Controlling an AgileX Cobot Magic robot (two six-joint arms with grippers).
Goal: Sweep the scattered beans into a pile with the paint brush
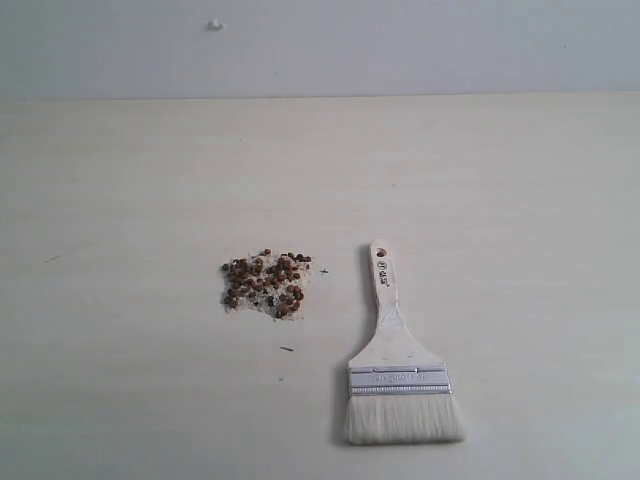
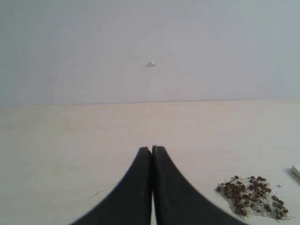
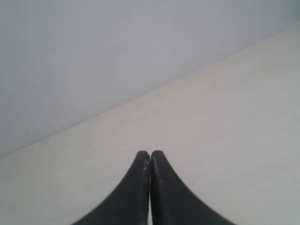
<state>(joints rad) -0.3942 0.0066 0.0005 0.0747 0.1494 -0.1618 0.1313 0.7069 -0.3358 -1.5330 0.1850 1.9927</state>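
Small reddish-brown beans [image 1: 265, 283] mixed with pale grit lie together in one compact pile on the light table; the left wrist view shows the same beans [image 2: 253, 196]. The paint brush [image 1: 398, 360] lies flat just right of them, its holed handle pointing away and its white bristles toward the near edge. Nothing holds it. A sliver of its handle end [image 2: 296, 170] shows in the left wrist view. My left gripper [image 2: 152, 149] is shut and empty, left of the beans. My right gripper [image 3: 150, 153] is shut and empty over bare table. Neither arm appears in the exterior view.
The pale wooden table [image 1: 500, 180] ends at a grey wall behind. A small white speck [image 1: 215, 24] sits on the wall. A short dark mark [image 1: 287, 349] lies on the table in front of the beans.
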